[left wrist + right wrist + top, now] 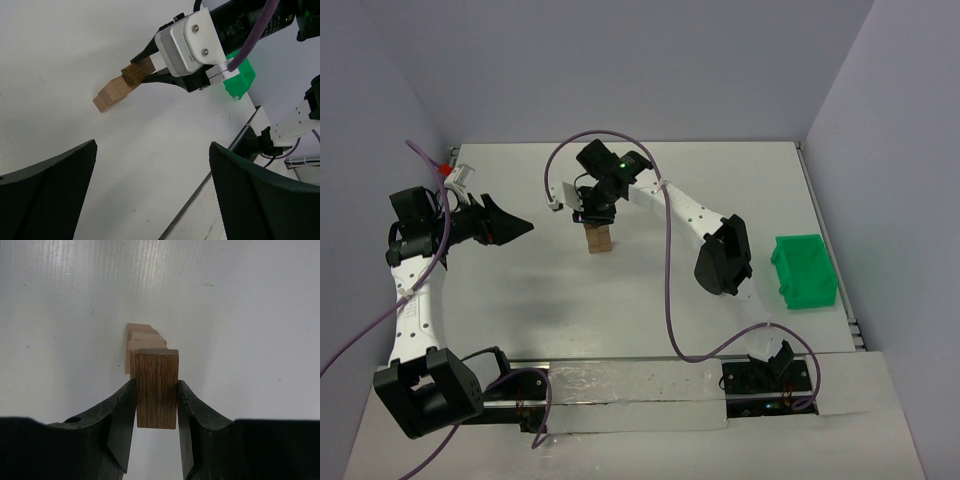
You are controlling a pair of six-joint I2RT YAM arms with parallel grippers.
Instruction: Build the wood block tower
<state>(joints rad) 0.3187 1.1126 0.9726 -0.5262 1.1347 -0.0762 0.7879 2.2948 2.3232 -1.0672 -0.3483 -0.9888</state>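
The green bin [804,270] sits at the counter's [720,180] right edge; I can't make out its inside. Mid-counter stands the wood block tower [600,240], a stack of pale blocks. The right end effector [156,390] clamps a darker block [156,382] at its top. The left end effector [152,150] gapes wide.

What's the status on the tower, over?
Right gripper shut on dark block, at top of wood block tower. Left gripper open, empty, standing off. Nothing in the way; green bin well clear.
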